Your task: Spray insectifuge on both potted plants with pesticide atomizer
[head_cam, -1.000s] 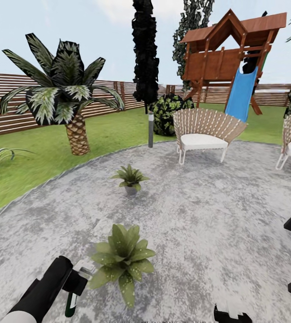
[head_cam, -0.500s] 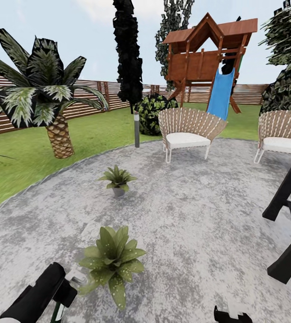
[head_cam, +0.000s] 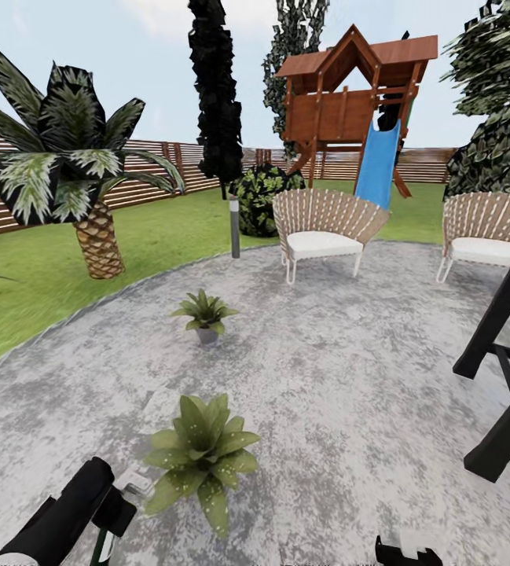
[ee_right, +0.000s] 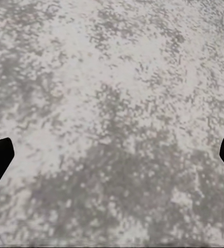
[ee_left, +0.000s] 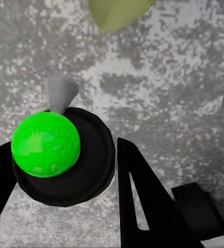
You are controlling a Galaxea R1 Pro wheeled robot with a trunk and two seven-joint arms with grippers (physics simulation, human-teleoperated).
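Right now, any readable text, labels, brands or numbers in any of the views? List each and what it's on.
None: no readable text in any view.
The pesticide atomizer in the left gripper shows a plain green and black surface, no label.
The playhouse, chairs, fence and lamp post carry no signs or numbers.
The right wrist view shows bare patio paving, no markings.

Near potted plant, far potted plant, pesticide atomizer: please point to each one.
Near potted plant (head_cam: 200, 448), head view, centre of its leaf rosette.
Far potted plant (head_cam: 207, 336), head view, its grey pot.
Pesticide atomizer (head_cam: 132, 483), head view, its pale nozzle head.
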